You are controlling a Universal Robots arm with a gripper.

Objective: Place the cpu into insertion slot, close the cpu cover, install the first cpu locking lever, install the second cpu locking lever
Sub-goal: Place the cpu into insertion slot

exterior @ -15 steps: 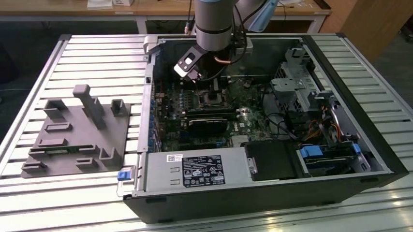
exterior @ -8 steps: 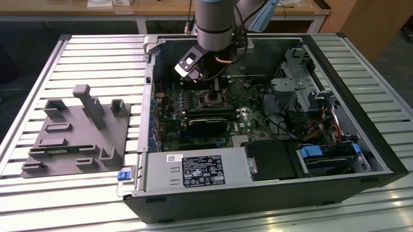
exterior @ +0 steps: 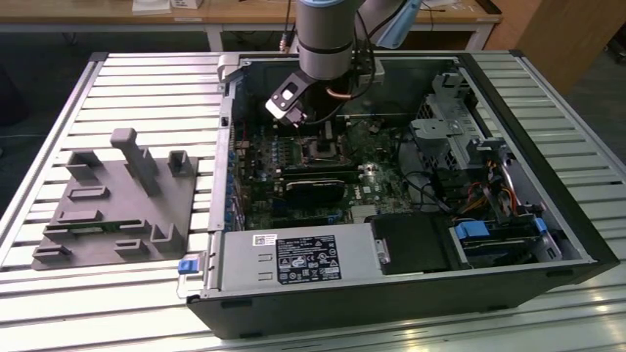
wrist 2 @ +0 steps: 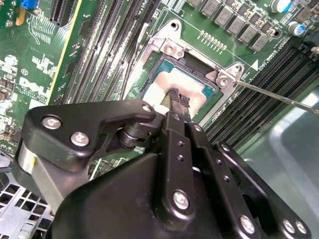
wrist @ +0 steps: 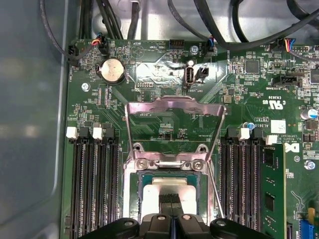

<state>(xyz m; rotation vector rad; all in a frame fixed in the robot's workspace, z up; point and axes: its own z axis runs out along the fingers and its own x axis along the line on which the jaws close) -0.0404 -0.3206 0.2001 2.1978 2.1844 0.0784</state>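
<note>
The cpu point(wrist: 169, 185) point(wrist 2: 167, 84), a flat silver-grey square, lies inside the insertion slot point(wrist: 131, 199) point(wrist 2: 172, 48) on the green board. My gripper point(wrist: 171, 201) point(wrist 2: 178, 97) is shut, its two black fingertips pressed together right over the chip's top. I cannot tell whether they touch it. The cpu cover point(wrist: 172, 105), a thin silver frame with a big window, stands flipped open beyond the socket. A thin locking lever rod point(wrist 2: 279, 97) point(wrist: 215, 191) sticks out free beside the socket. In the exterior view the gripper point(exterior: 305, 123) hangs inside the computer case just above the socket point(exterior: 323, 151).
Black memory slots point(wrist: 92, 184) flank the socket, with a green memory stick point(wrist: 271, 189) on one side. A coin battery point(wrist: 112, 69) and black cables point(wrist: 224, 30) lie past the cover. A grey fixture point(exterior: 117, 198) sits at the exterior view's left, a drive cage point(exterior: 445, 132) at its right.
</note>
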